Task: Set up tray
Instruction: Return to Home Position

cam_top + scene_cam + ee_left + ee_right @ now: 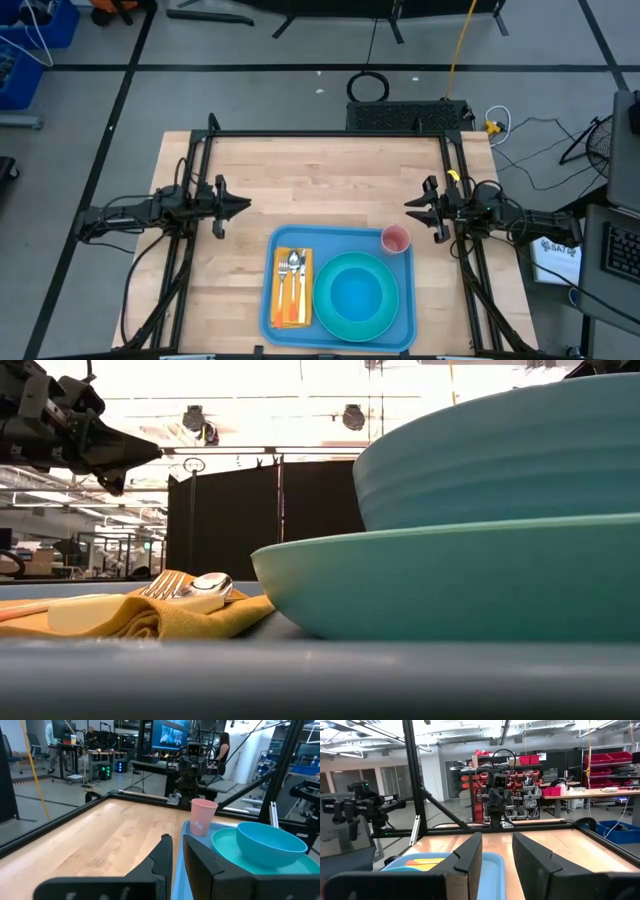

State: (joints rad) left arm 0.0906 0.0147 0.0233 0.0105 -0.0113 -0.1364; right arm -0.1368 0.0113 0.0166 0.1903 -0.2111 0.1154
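Nearest, the tray [345, 240]: one large blue rectangle, flat on the wooden surface [300, 170] at its near edge, midway between the two arms, long axis running side to side.
Napkin [290, 322]: one, yellow-orange, on the tray's left part.
Cutlery [291, 275]: three pieces side by side on the napkin. A fork [160, 586] and a spoon [212, 585] are plain to see; the third is a knife.
Plate [391, 305]: one, round and turquoise, on the tray's right part beside the napkin.
Bowl [356, 293]: one, blue, sitting in the plate.
Cup [396, 239]: one, pink, upright in the tray's far right corner.
Left pincer [243, 207]: hovers over the surface just beyond the tray's far left corner, pointing inward. Its fingers [200, 865] are barely apart, a thin slit, holding nothing.
Right pincer [410, 207]: faces it from beyond the far right corner, near the cup, fingers [465, 860] wider apart and empty.
Key relation: the tray lies nearer and inward of both pincers. The right one looks slightly closer, so any retreat should lead away from the tray.
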